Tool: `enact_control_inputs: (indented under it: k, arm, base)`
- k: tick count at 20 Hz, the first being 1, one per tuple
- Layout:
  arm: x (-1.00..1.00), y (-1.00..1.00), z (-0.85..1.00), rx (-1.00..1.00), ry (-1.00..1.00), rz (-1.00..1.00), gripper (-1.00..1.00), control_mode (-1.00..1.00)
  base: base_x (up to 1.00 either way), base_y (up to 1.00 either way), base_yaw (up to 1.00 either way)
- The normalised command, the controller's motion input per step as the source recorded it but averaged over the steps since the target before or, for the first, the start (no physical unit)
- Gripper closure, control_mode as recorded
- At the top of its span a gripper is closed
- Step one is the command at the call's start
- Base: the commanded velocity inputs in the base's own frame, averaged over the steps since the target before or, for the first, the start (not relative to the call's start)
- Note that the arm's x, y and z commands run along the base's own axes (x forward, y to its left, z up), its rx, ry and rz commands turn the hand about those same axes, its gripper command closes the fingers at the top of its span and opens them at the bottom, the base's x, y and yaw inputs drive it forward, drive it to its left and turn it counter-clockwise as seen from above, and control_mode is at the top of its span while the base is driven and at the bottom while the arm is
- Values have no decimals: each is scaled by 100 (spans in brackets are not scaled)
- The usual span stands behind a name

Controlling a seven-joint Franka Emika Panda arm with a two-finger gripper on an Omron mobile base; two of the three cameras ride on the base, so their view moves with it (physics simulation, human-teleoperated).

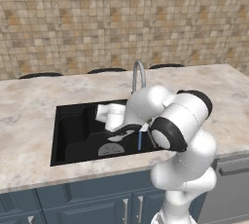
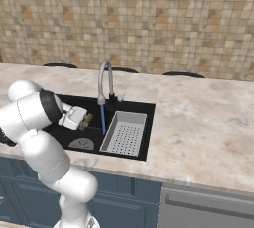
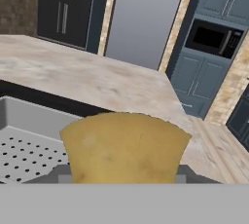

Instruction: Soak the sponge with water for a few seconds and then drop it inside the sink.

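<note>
The gripper (image 2: pixel 88 120) pinches the sponge (image 2: pixel 89 119) over the sink (image 2: pixel 144 109), just beside the water (image 2: pixel 103 118) but seemingly not under it. Risk: it stays dry, or drops into the strainer tray (image 2: pixel 133 117) at the sink's right end, which looks empty

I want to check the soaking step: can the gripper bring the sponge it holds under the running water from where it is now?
Probably yes. The gripper, shut on the sponge, hangs above the sink just beside the water, with nothing visible between them.
</note>
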Motion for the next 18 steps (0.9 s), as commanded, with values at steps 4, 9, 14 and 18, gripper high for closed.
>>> enact_control_inputs:
  k: [4,9,14,18]
  arm:
    - [9,-8,-9,0,0,0,100,-100]
    - [0,-1,-3,0,0,0,100,-100]
    - [7,0,-13,0,0,0,100,-100]
    - [18,-7,-21,0,0,0,100,-100]
  base:
    - [0,0,0]
    - [0,0,0]
    - [0,0,0]
    - [0,0,0]
